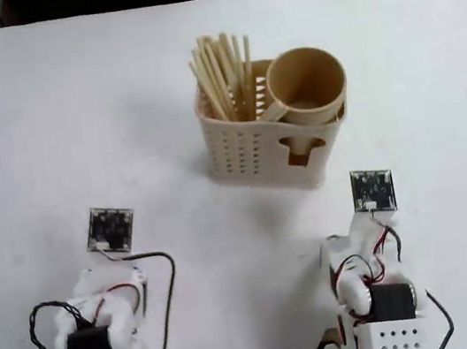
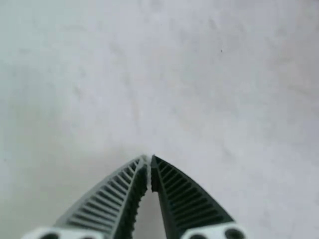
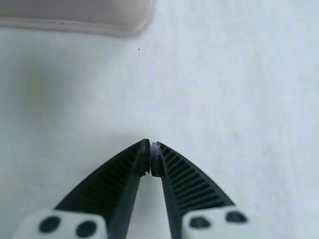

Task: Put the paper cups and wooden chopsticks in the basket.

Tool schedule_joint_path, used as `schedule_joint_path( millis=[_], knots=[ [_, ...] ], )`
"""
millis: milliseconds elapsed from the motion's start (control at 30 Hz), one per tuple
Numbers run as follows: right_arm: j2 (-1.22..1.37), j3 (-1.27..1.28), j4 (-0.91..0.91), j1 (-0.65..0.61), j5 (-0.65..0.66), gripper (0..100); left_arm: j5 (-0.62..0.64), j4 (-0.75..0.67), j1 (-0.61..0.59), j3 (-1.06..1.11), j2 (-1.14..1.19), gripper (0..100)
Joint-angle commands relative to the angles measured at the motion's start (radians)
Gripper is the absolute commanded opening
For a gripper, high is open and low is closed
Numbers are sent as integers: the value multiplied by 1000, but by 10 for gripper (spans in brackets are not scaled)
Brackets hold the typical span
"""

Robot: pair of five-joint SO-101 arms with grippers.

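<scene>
We see left claw (image 2: 150,160) and right claw (image 3: 150,146) pinched together, empty, over the bench (image 1: 63,122); basket (image 1: 248,156) with cups (image 1: 308,81) and chopsticks (image 1: 223,69) stands ahead, nearer the right.

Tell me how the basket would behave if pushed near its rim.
The basket looks like perforated plastic, so probably light and apt to slide on the smooth table. With chopsticks and paper cup standing high, it might tip.

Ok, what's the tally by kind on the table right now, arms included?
Basket: 1
Paper cups: 1 sure; a second rim beneath it, cannot tell
Wooden chopsticks: 1 bundle, too packed to count singly
Hands: 2 (left hand, right hand), both shut
Total: 5, counting the bundle as 1
</scene>
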Motion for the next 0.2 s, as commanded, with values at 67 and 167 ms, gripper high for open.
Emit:
schedule_joint_path(
  millis=[67, 167],
  knots=[
    [-5, 9, 7, 7, 6, 19, -2, 5, 5, -5, -1, 38],
    [-5, 9, 7, 7, 6, 19, -2, 5, 5, -5, -1, 38]
  ],
)
